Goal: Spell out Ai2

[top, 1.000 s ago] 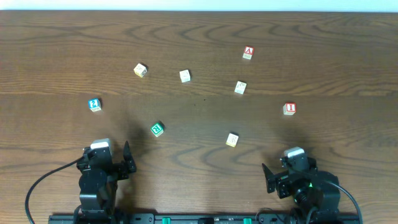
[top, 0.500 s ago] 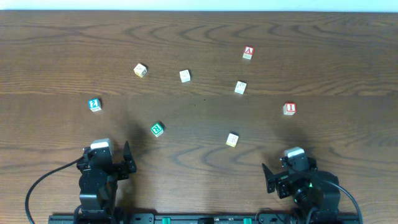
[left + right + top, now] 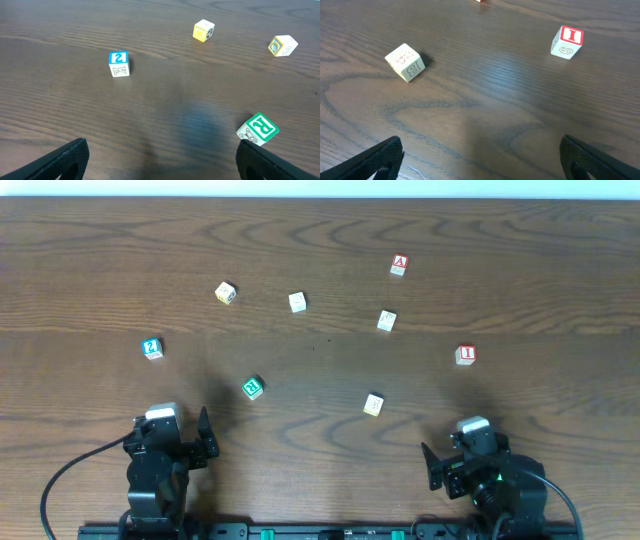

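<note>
Small letter blocks lie scattered on the wooden table. The red A block point(image 3: 399, 265) sits at the back, a little right of centre. The red I block point(image 3: 465, 354) lies right of centre and shows in the right wrist view point(image 3: 566, 42). The blue 2 block point(image 3: 152, 348) lies at the left and shows in the left wrist view point(image 3: 119, 64). My left gripper point(image 3: 172, 442) point(image 3: 160, 160) is open and empty near the front edge. My right gripper point(image 3: 465, 452) point(image 3: 482, 160) is open and empty near the front edge.
A green R block point(image 3: 252, 387) point(image 3: 258, 129) lies just ahead of the left gripper. A cream block point(image 3: 373, 404) point(image 3: 405, 62) lies ahead of the right gripper. Other cream blocks sit further back, one yellow-faced point(image 3: 226, 292), one near the middle point(image 3: 297, 302) and one to its right point(image 3: 387, 320).
</note>
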`<state>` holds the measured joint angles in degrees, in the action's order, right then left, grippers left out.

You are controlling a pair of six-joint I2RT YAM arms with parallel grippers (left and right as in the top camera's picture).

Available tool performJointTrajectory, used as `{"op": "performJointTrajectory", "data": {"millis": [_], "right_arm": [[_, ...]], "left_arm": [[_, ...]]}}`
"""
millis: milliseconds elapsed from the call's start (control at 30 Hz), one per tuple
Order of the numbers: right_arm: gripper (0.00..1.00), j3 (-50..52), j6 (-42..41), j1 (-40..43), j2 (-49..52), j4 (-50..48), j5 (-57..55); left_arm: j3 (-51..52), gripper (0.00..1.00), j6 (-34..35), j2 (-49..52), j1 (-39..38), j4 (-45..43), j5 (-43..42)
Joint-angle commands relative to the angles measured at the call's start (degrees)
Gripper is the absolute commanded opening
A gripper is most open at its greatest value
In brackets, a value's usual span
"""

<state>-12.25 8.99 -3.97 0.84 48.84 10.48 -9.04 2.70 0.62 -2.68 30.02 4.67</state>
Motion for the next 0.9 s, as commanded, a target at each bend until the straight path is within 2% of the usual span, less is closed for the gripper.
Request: {"op": "performJointTrajectory", "data": {"millis": [0,867], "right_arm": [[0.99,1.0,-1.2,0.5,-0.5,0.6,0.5],[0.99,1.0,-1.2,0.5,-0.5,0.4,-0.2]], "left_arm": [[0.9,0.95,-1.0,-0.4,0.3,0.0,0.2],[0.9,0.95,-1.0,-0.4,0.3,0.0,0.2]]}}
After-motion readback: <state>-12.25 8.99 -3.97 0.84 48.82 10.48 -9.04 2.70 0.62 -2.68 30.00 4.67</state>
